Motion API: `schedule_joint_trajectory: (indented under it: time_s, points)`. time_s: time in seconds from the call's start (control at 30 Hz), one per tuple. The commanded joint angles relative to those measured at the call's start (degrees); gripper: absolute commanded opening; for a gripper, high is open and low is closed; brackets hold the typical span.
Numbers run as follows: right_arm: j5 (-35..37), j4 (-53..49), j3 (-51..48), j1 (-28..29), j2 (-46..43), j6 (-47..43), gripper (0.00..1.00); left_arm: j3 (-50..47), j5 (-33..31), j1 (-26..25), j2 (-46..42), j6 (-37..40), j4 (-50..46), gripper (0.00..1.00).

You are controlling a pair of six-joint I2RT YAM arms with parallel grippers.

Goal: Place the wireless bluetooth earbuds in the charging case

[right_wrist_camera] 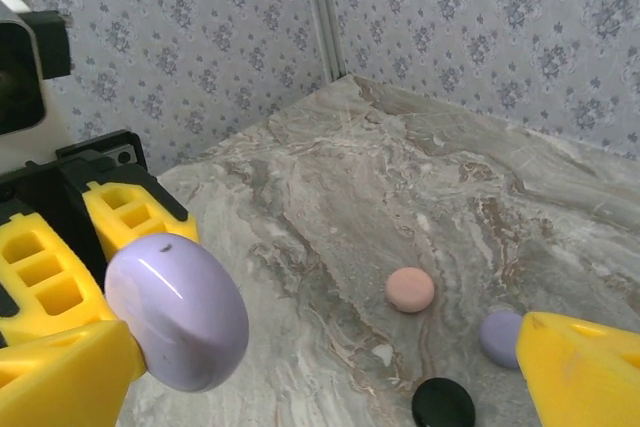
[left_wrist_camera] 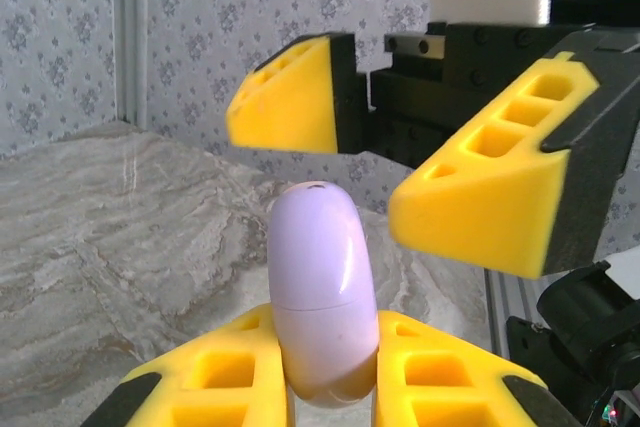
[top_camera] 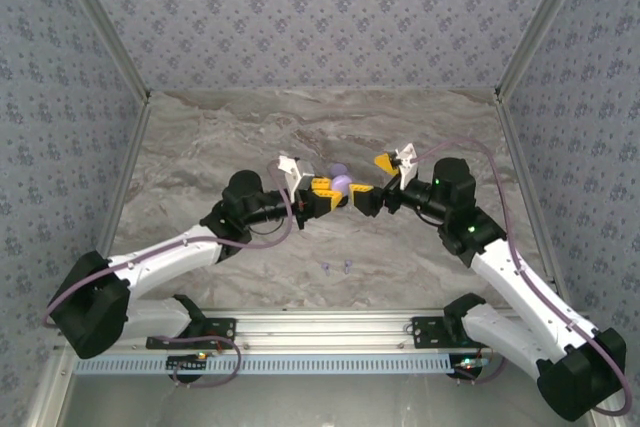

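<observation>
The left arm (top_camera: 170, 257) reaches from the near left corner toward the middle of the marble-patterned table (top_camera: 200, 147). Its end, the left gripper (top_camera: 330, 192), is clenched on a lavender case (left_wrist_camera: 322, 297). The left wrist view shows this smooth oval case standing upright between the two yellow fingers (left_wrist_camera: 215, 382), which pinch its lower part. A thin seam runs across the case body and the lid sits flush against it.

In the overhead view two tiny lavender earbuds (top_camera: 327, 267) lie side by side on the bare table. They are nearer the arm bases than the grippers, and neither gripper touches them.

Just right of the held case is the right gripper (right_wrist_camera: 325, 347), with its jaws released and spread wide. From the left wrist camera its two yellow fingers hang above and to the right of the case top, clear of it. In the right wrist view, one of its fingers sits just below the held case and the other stands far off at the right edge.

Three small round cases lie on the table beyond. The pink round case (right_wrist_camera: 410, 289) is the farthest, the pale lavender round case (right_wrist_camera: 498, 337) is just beside the right-hand finger, and the black round case (right_wrist_camera: 443, 404) is the closest to the camera. They sit near one another without touching.
</observation>
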Motion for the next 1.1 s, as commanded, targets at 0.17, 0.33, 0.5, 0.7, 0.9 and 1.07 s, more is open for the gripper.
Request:
schedule_joint_trajectory:
  time_s: [0.17,0.33,0.5,0.7,0.9,1.07]
  points:
    - [-0.26,1.77,1.12,-0.24,1.58,3.37,1.00,0.38,0.55,-0.81,-1.60,2.59,3.75,0.13]
    - [0.33,1.19,2.83,-0.66,3.30,4.00,1.00,0.60,1.14,-0.87,-1.41,2.86,3.66,0.12]
    - [-0.32,1.32,4.57,-1.42,5.71,4.43,1.00,0.52,1.14,-0.92,-1.40,3.18,3.40,0.12]
    - [-1.72,2.42,5.68,-1.90,7.78,5.05,1.00,0.60,0.72,-0.93,-1.68,3.69,2.58,0.12]
    - [-3.12,2.69,5.17,-2.51,4.83,5.64,1.00,-0.42,-1.74,-0.94,-2.10,4.14,2.01,0.11]
    - [-0.56,-5.99,5.65,-2.58,-1.55,8.03,1.00,-3.08,-6.08,-0.93,-3.45,4.78,1.38,0.11]
